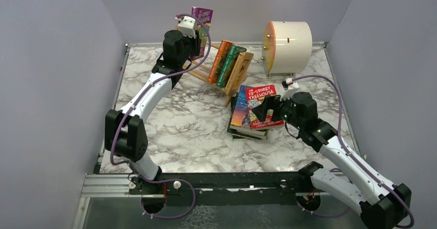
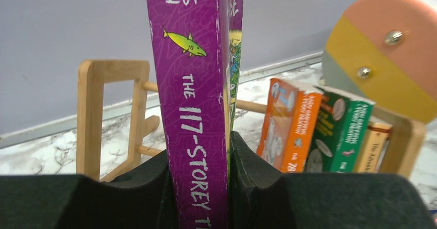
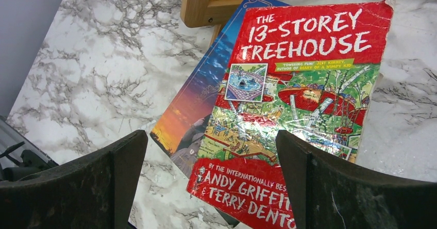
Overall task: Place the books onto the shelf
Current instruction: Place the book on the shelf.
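My left gripper (image 1: 197, 37) is shut on a purple-spined book (image 1: 202, 16), held upright above the left end of the light-wood shelf (image 1: 241, 73). In the left wrist view the purple spine (image 2: 193, 110) stands between my fingers (image 2: 129, 187), with the shelf's left end piece (image 2: 93, 115) behind it. An orange book (image 1: 218, 61) and a green book (image 1: 230, 66) lean in the shelf's right end. A stack of books (image 1: 242, 120) lies flat in front of the shelf, topped by a red book (image 3: 304, 84). My right gripper (image 3: 211, 144) hovers open over the red book's near edge.
A cream cylindrical drum (image 1: 287, 46) with an orange face stands at the back right, just right of the shelf. Grey walls enclose the marble table (image 1: 185, 120) on three sides. A blue-and-orange cover (image 3: 196, 100) pokes out under the red book.
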Tool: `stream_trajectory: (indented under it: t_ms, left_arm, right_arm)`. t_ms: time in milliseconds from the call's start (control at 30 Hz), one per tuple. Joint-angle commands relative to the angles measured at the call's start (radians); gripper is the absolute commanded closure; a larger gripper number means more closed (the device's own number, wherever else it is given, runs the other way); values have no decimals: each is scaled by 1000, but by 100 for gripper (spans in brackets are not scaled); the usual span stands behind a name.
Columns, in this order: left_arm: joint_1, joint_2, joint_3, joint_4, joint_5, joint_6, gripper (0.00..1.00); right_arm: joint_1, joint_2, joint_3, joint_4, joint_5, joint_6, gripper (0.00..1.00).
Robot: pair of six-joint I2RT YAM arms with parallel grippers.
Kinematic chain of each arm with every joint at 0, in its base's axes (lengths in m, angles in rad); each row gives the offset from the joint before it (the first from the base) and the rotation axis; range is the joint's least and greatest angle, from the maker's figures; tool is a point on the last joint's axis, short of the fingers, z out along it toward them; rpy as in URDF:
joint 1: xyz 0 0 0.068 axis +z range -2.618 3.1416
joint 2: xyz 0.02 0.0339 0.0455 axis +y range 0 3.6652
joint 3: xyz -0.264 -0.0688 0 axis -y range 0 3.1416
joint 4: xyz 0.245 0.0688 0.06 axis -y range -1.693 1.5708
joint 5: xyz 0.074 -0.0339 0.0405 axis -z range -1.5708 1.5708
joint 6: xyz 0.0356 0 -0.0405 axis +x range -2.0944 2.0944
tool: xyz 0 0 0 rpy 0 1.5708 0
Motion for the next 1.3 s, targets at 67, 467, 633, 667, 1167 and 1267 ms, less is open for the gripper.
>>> stream_trajectory:
  t_ms: [67, 467, 633, 667, 1167, 1267]
  left_arm:
    - [25, 56, 10, 129, 44, 33, 100]
    - [25, 201, 39, 112, 166, 32, 100]
    - [24, 231, 17, 134, 194, 17, 100]
    - [24, 237, 15, 136, 199, 15, 100]
    - [22, 303, -21, 207, 260, 9, 100]
    - [21, 307, -38, 218, 266, 22, 100]
  right_arm:
    - [4, -3, 10, 13, 20, 2, 6]
    - [4, -26, 1, -7, 29, 8, 6]
    - [4, -28, -1, -10, 27, 9, 6]
    - [5, -28, -1, -11, 27, 10, 6]
    - [4, -14, -2, -3, 23, 13, 6]
    - [5, -10, -1, -1, 20, 14, 6]
